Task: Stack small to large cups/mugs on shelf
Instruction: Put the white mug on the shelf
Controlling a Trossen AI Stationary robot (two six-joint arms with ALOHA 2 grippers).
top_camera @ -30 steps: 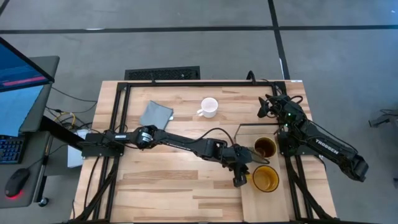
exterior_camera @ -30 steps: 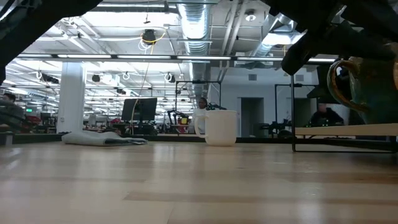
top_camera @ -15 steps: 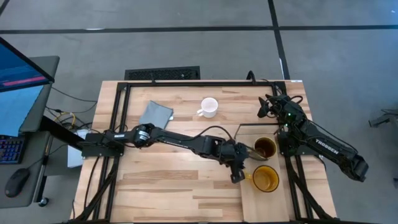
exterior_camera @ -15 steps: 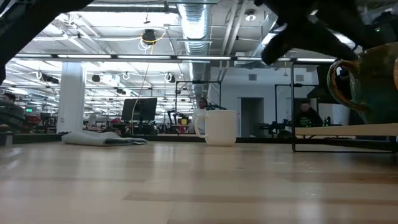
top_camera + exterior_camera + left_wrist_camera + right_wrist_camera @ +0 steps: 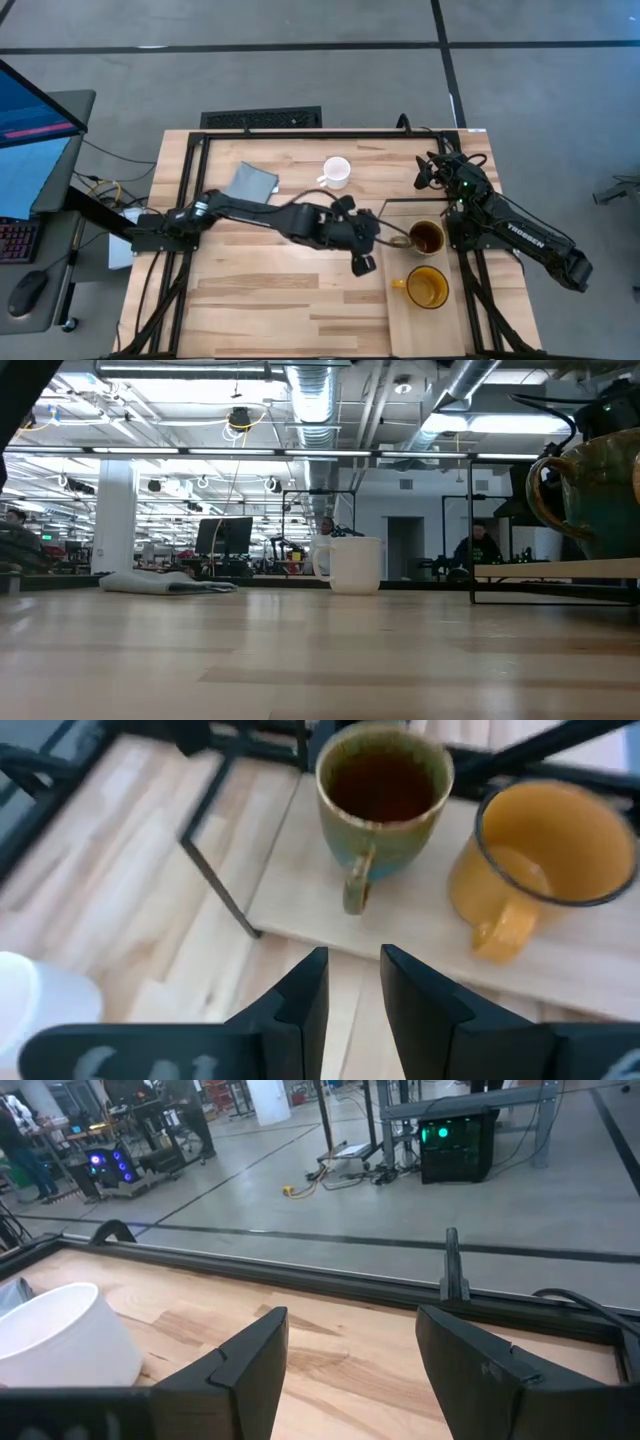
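Observation:
The green-blue mug (image 5: 425, 238) and the yellow-orange mug (image 5: 427, 288) stand upright on the light wooden shelf (image 5: 410, 328) at the table's right, handles toward the left. The white mug (image 5: 337, 172) stands on the tabletop farther back. My left gripper (image 5: 362, 264) hovers empty left of the shelf's edge. Its fingers are a narrow gap apart (image 5: 353, 1000), and it faces both mugs (image 5: 385, 795) (image 5: 545, 845). My right gripper (image 5: 428, 172) waits open (image 5: 350, 1370) at the far right, right of the white mug (image 5: 60, 1335).
A grey-blue cloth (image 5: 250, 183) lies at the far left of the tabletop. The shelf stands on a thin dark frame (image 5: 472, 585) a little above the table. The black table frame runs along the edges. A person (image 5: 478, 550) shows in the room behind.
My left gripper has drawn back from the yellow-orange mug's handle toward the table's left and far side and has risen out of the low view. The yellow-orange mug stays upright on the shelf, its handle now uncovered.

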